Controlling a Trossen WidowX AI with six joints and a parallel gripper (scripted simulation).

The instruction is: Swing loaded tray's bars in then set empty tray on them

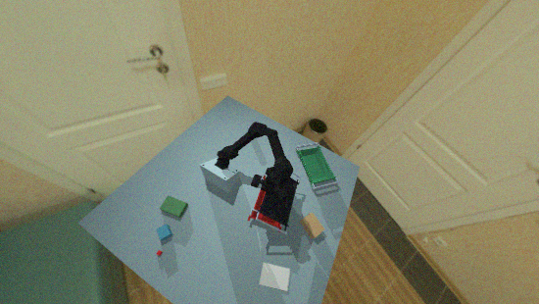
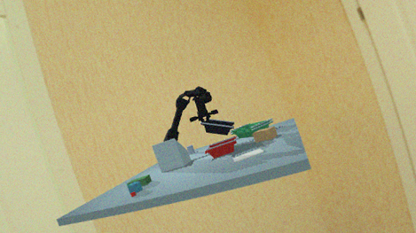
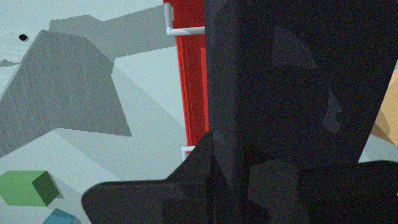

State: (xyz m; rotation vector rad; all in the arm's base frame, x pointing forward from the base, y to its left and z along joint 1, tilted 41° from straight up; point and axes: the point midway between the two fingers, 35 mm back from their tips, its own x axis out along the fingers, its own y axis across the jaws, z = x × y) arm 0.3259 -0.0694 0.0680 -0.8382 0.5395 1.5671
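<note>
The gripper [image 1: 272, 179] [image 2: 205, 119] is clamped on the dark tray [image 1: 279, 201] [image 2: 218, 127] [image 3: 305, 85], which hangs tilted above the red tray [image 1: 268, 219] [image 2: 221, 148] [image 3: 192, 95]; the green tray [image 1: 317, 166] [image 2: 248, 130] stands near them on the table [image 1: 142, 186] [image 2: 184, 194], beside the orange block [image 1: 313, 226] [image 2: 265, 134] [image 3: 389, 112]

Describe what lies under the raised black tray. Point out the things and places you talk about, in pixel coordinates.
Beneath the black tray [image 2: 218, 127] [image 3: 305, 65] stands the red tray [image 1: 258, 206] [image 2: 222, 148] [image 3: 192, 90]; only its edge strips show from above. Its load, if any, is covered.
</note>
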